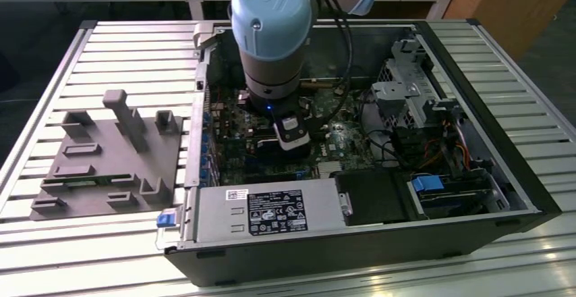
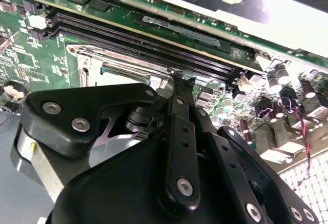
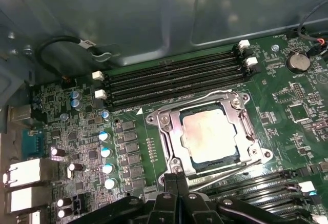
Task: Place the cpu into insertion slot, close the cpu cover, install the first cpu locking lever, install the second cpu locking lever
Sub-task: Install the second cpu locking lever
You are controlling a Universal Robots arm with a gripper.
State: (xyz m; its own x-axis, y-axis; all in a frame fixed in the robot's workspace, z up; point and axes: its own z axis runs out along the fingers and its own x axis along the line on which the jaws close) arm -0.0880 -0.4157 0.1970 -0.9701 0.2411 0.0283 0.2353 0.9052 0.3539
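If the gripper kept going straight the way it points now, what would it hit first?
Probably the near edge of the cpu cover, closed around the cpu; the gripper hangs just over it, though depth is unclear.

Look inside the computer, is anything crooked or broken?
Nothing stands out. In the first wrist view the cpu sits flat and square in its socket with the cpu cover lying down around it. The tool hangs by the socket's edge.

- The cpu [image 3: 210, 134], just ahead of the claw: dull silver-grey metal top, matt, with smudged patches.
- The cpu cover [image 3: 171, 134] framing it: bright silvery metal, smooth and shiny.
- The gripper [image 3: 177, 180]: matt black links with bare metal screw heads.
- The motherboard [image 3: 287, 106] under the claw: glossy green board.
- The computer case [image 1: 504, 74] around it: grey sheet metal.
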